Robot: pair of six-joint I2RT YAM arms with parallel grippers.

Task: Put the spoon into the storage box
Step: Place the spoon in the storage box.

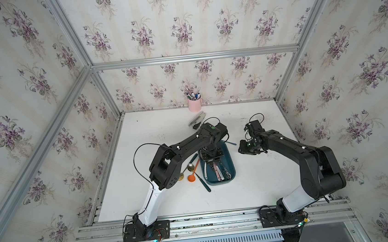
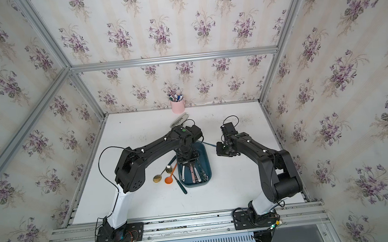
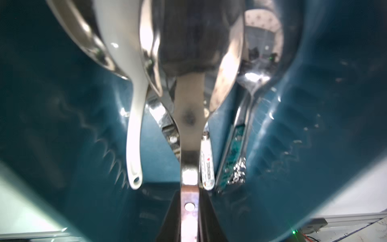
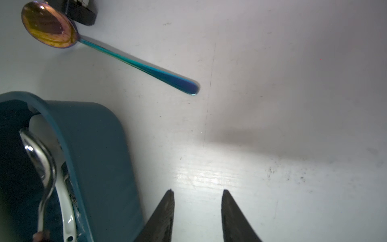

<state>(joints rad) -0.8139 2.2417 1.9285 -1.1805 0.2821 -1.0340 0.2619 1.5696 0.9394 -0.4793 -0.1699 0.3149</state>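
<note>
The dark teal storage box (image 1: 231,168) (image 2: 208,165) sits mid-table with several pieces of cutlery in it. My left gripper (image 1: 212,161) (image 2: 188,165) reaches down into the box. It is shut on the pink handle of a metal spoon (image 3: 189,134), which the black fingers (image 3: 171,218) pinch from both sides. The spoon's pink handle (image 1: 216,171) lies along the box's length among the other cutlery. My right gripper (image 4: 198,192) (image 1: 243,149) hovers open over bare table beside the box wall (image 4: 94,146), holding nothing.
A white spoon (image 3: 134,136) and other cutlery lie in the box. Left of the box lie a gold spoon (image 1: 190,167), an orange spoon (image 1: 191,178) and a dark teal handle (image 1: 204,183). An iridescent spoon (image 4: 134,60) lies behind the box. A pink pen cup (image 1: 194,104) stands at the back wall.
</note>
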